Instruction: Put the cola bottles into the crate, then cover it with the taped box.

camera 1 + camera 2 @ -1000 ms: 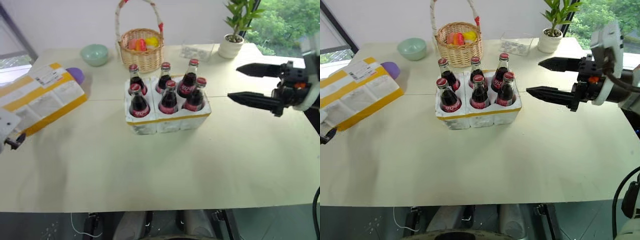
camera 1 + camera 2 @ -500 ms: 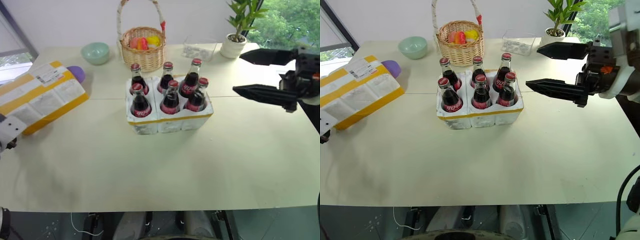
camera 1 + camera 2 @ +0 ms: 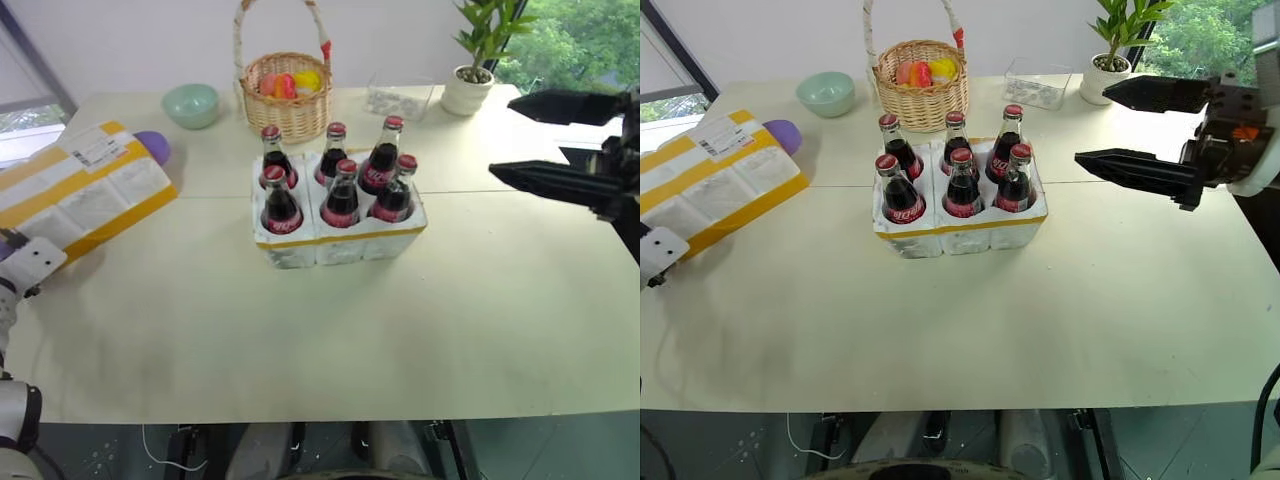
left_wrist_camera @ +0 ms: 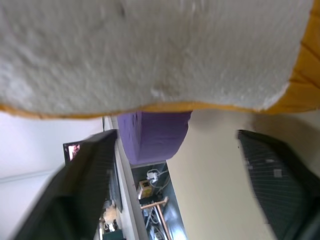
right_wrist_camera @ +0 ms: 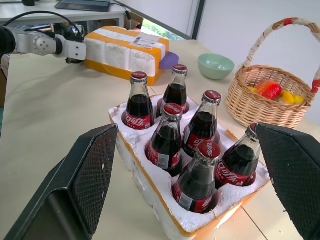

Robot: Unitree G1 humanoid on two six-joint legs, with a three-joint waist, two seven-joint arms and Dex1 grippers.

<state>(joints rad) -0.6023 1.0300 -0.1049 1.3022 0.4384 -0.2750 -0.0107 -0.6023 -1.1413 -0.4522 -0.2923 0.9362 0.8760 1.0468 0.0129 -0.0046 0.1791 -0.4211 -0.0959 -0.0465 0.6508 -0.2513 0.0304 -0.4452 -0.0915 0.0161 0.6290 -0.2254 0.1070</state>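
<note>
Six bottles (image 3: 953, 170) fill the crate (image 3: 960, 228); the spread left gripper (image 4: 175, 165) nears the box (image 3: 715, 185), mid-left, to grasp it; right gripper (image 3: 1118, 125) gapes, idle.

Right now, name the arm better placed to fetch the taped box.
Left. Its claw is already at the taped box; the right claw hangs beyond the crate, across the table.

Wicker basket (image 3: 284, 98), green bowl (image 3: 190, 106) — potted plant (image 3: 470, 75) along table's (image 3: 330, 330) far edge.
</note>
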